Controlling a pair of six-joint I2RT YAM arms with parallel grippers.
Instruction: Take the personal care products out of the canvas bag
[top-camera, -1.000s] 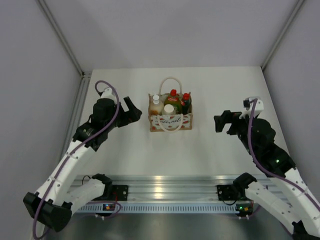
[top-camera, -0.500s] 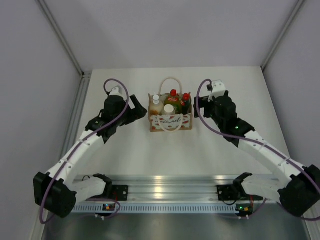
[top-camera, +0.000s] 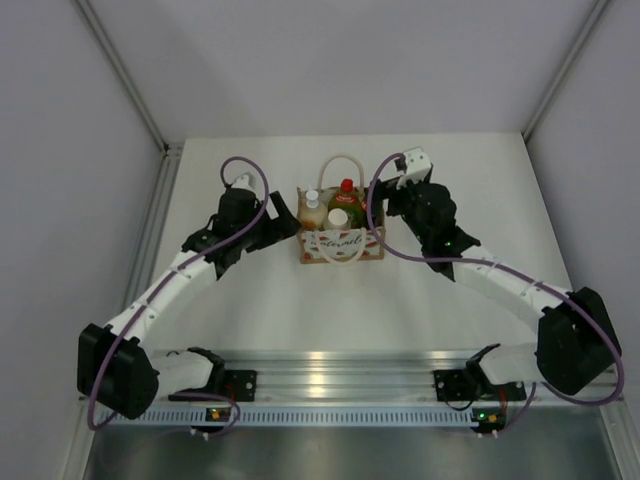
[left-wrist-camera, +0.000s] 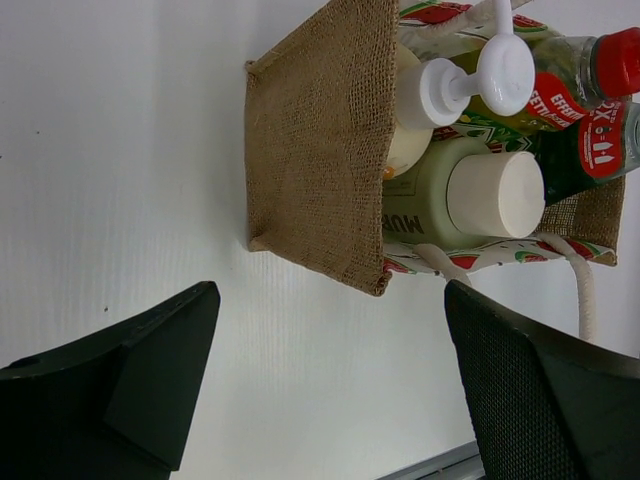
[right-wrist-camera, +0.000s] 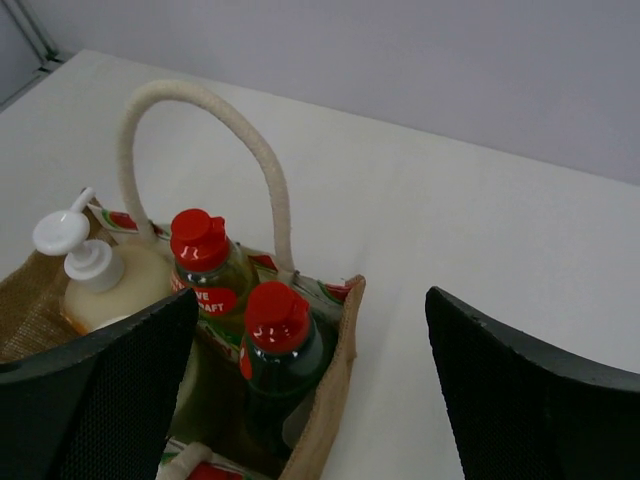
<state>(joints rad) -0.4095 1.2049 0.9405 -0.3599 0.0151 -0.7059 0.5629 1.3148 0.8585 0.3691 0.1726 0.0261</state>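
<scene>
From above, we see the canvas bag (top-camera: 341, 243) at the centre of the table (top-camera: 320, 310). The left gripper (top-camera: 284, 216) sits just beside its left wall and the right gripper (top-camera: 384, 207) covers its right end; the jaws are hard to read here.

In the left wrist view, coarse tan burlap fills the upper middle. The cream pump bottle (left-wrist-camera: 440, 90) and pale cylinder (left-wrist-camera: 495, 193) are inside, and both fingers (left-wrist-camera: 130, 390) are spread wide and empty.

In the right wrist view, the glossy dark green bottle (right-wrist-camera: 278, 360) and yellow-green bottle (right-wrist-camera: 205, 250) stand under the rope handle (right-wrist-camera: 185, 93). Mesh-textured fingers (right-wrist-camera: 530, 400) gape apart, cut off below.
</scene>
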